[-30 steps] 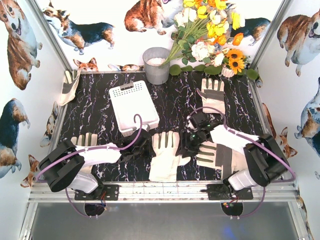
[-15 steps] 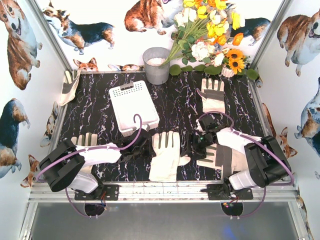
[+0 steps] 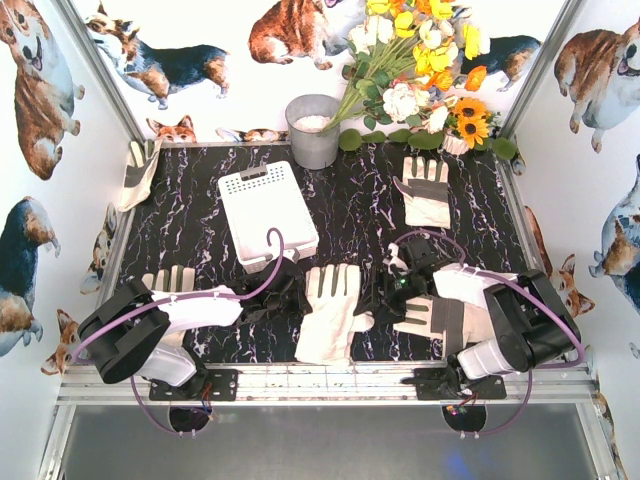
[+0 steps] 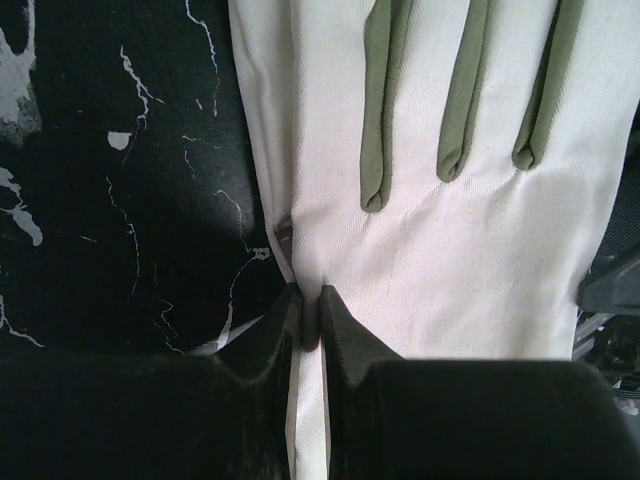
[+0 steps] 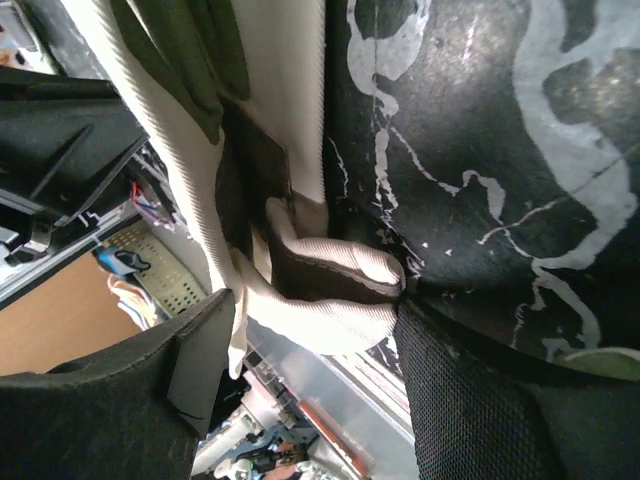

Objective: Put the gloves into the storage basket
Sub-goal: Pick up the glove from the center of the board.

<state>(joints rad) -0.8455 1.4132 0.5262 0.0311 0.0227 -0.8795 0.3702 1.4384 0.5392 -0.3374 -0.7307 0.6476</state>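
Overhead camera was fixed high above and behind the robot, looking steeply down on the whole black marble worktop [image 3: 350, 210] from some way off. Left wrist camera sat just behind the left pincer [image 4: 308, 300], facing forward and down, very close to the worktop. Right wrist camera sat just behind the right pincer [image 5: 312, 300], equally close and rolled sideways. All three views shared the middle glove [image 3: 328, 312] near the worktop's front edge.
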